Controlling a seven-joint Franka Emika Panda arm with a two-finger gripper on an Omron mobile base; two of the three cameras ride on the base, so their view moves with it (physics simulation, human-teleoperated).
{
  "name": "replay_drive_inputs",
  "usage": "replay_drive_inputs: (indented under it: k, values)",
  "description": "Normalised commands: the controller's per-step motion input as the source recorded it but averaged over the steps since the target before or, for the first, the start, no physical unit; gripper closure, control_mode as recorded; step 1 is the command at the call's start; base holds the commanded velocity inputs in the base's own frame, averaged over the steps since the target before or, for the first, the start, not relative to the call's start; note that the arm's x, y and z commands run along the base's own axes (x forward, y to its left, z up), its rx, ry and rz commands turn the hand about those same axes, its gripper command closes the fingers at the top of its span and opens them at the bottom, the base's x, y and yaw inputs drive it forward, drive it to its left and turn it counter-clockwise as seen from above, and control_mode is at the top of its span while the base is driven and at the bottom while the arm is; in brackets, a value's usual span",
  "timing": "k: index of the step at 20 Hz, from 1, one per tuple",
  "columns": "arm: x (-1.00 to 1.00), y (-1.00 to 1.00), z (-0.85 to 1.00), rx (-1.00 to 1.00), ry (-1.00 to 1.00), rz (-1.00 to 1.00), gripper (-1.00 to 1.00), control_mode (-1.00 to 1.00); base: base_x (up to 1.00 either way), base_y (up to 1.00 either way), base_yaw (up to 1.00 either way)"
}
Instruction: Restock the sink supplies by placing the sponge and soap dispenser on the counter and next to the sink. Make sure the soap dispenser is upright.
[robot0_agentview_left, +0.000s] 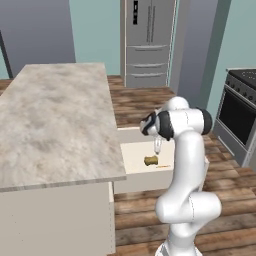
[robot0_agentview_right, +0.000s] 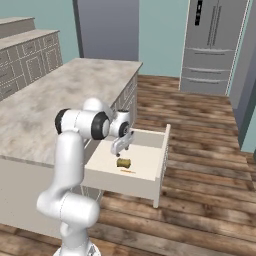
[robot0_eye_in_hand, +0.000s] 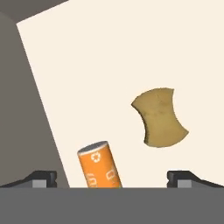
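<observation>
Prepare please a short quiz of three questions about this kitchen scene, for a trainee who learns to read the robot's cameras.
1. True or false: the sponge lies inside the open drawer.
2. Multiple choice: how do the jaws of the gripper stand? A) shut on the sponge B) open, holding nothing C) shut on the orange container
3. In the hand view, what lies on the drawer floor between the fingertips besides the sponge?

Key
1. True.
2. B.
3. An orange cylindrical container with white markings, lying apart from the sponge.
</observation>
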Motion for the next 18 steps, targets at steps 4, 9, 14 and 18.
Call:
replay_drive_inputs:
  k: [4,9,14,18]
  values:
    - [0.01,0.15,-0.27,0.0,0.0,0.15,-1.0,-1.0,0.0,0.0,0.0]
    - [0.0,0.14,-0.25,0.0,0.0,0.11,-1.0,-1.0,0.0,0.0,0.0]
    - [0.13,0.04,-0.28,0.0,0.0,0.08,-1.0,-1.0,0.0,0.0,0.0]
    - [0.3,0.0,-0.24,0.0,0.0,0.06,-1.0,-1.0,0.0,0.0,0.0]
